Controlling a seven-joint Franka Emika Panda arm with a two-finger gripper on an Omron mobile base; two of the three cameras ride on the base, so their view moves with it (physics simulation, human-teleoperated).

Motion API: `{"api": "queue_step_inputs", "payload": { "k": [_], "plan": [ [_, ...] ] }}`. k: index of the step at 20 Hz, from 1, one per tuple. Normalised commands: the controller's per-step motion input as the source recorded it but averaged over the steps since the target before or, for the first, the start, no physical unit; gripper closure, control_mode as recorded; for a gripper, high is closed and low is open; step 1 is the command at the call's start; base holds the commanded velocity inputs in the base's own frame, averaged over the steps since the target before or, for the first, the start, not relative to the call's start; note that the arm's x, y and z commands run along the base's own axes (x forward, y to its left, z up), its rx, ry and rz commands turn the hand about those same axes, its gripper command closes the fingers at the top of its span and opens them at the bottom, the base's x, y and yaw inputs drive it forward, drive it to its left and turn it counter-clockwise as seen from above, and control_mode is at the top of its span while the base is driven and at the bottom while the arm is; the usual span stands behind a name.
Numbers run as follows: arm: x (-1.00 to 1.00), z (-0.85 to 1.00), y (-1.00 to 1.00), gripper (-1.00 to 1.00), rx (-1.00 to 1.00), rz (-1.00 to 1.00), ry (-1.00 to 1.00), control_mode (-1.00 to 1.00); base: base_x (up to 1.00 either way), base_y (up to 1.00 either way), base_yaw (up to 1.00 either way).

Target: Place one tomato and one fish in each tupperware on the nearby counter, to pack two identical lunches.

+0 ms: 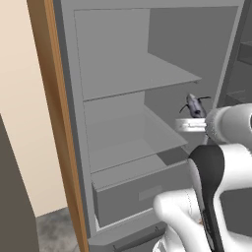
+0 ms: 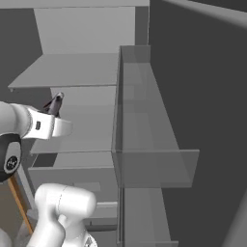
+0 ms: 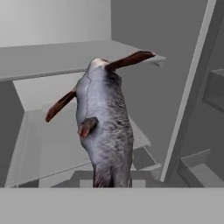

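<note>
End effector (image 1: 196, 114): clamping the fish low on its body — the fingertips themselves are hidden behind it in the hand view, and the jaws are standing nearly together around it.
Fish (image 3: 104, 131): hanging in the air in front of the open fridge, standing upright off the end effector; a plump, tapering grey body with a mottled, scaly-looking skin, paler and smoother on one flank, and thin reddish-brown fins sticking out like blades — two long ones near the far end, a short stubby one at mid-body. In the left base view it is showing as a small dark shape (image 1: 193, 105) above the white wrist.
Drawer (image 1: 142, 189): sitting low in the fridge, a boxy matte grey bin with a flat front.
Shelves (image 1: 133, 78): running flat and bare across the fridge interior, smooth grey slabs with thin, lighter front edges.
Door bin (image 2: 159, 166): projecting from the inside of the fridge door, a translucent grey, glassy box with straight walls.
Fridge side (image 1: 56, 108): showing a wood-toned edge strip along its left.
</note>
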Motion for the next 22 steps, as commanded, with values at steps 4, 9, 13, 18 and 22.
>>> {"api": "queue_step_inputs", "payload": {
  "k": [4, 9, 13, 18, 22],
  "plan": [
    [-0.19, -0.08, 0.02, 1.00, 0.00, 0.00, 0.00, 1.00, -0.26, 0.00, 0.00],
    [0.00, 0.00, 0.00, 1.00, 0.00, 0.00, 0.00, 1.00, -0.94, 0.00, -0.02],
    [0.00, 0.00, 0.00, 1.00, 0.00, 0.00, 0.00, 1.00, -1.00, 0.01, -0.03],
    [0.00, 0.00, 0.00, 1.00, 0.00, 0.00, 0.00, 1.00, -1.00, 0.16, -0.01],
    [0.00, 0.00, 0.00, 1.00, 0.00, 0.00, 0.00, 1.00, -1.00, 0.60, -0.10]
  ]
}}
